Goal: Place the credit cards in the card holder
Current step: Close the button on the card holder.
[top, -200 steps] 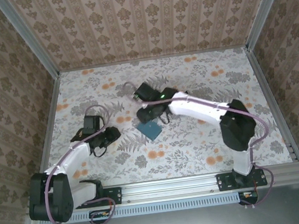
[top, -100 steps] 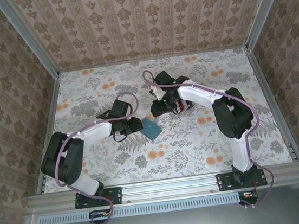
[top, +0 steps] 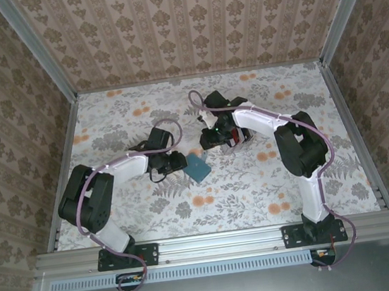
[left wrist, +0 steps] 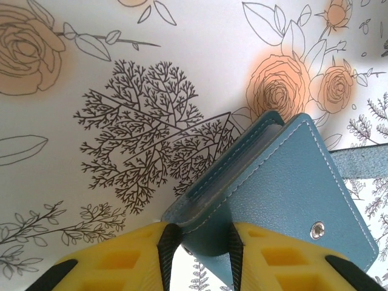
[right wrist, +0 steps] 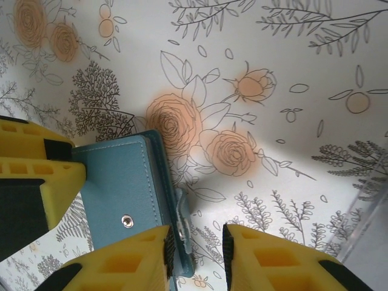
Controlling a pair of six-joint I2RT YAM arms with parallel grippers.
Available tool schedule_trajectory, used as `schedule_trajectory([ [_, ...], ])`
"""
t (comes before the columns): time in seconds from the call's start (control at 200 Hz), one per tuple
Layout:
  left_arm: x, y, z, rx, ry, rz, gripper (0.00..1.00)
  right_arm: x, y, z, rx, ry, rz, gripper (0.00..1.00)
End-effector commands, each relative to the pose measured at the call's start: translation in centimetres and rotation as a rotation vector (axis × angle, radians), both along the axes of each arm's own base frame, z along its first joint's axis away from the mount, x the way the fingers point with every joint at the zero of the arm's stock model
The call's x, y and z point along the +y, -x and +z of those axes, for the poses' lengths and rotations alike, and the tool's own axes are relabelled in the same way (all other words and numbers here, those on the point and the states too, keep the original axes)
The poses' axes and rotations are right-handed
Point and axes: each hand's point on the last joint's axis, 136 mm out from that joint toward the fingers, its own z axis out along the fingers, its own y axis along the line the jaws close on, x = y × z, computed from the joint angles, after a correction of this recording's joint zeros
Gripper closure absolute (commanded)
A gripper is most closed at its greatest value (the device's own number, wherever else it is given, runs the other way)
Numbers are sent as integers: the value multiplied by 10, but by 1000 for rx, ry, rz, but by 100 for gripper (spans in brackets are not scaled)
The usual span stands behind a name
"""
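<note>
Left gripper (left wrist: 201,230) pinches corner of teal-blue leather folding wallet (left wrist: 285,188); right gripper (right wrist: 196,230) part-spread, straddling its edge.

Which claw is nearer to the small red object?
Right. The right claw is just beside the small red object; the left claw is farther, beyond the teal folding wallet.

Teal wallet (left wrist: 285,182) lies on the floral-print table (left wrist: 91,60), slightly open along its upper-left edge, light lining showing. Metal snap (left wrist: 316,230) near its lower right. Left claw (left wrist: 201,233) has a yellow finger on each side of the wallet's near corner, black pads (left wrist: 168,242) pressed against it.
</note>
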Motion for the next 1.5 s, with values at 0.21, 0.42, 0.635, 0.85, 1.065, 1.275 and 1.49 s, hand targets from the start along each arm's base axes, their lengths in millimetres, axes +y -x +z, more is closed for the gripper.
schedule_trajectory([
  [0.21, -1, 1, -8, 20, -35, -16, 68, -1, 11, -9, 55, 0, 24, 73],
  [0.42, -1, 1, -10, 22, -37, -20, 68, 1, 15, -12, 81, -8, 28, 74],
  [0.635, 0, 2, -10, 23, -39, -20, 68, 0, 17, -20, 97, 8, 28, 74],
  [0.85, 0, 1, -10, 23, -41, -19, 68, 2, 19, -20, 100, 5, 34, 79],
  [1.065, 0, 0, -10, 21, -41, -18, 68, 4, 21, -15, 103, -12, 40, 92],
  [1.275, -2, 0, -10, 23, -36, -20, 68, 17, 38, -3, 121, -74, 75, 98],
  [1.49, -4, 0, -11, 25, -32, -23, 68, 38, 54, -8, 138, -79, 117, 99],
])
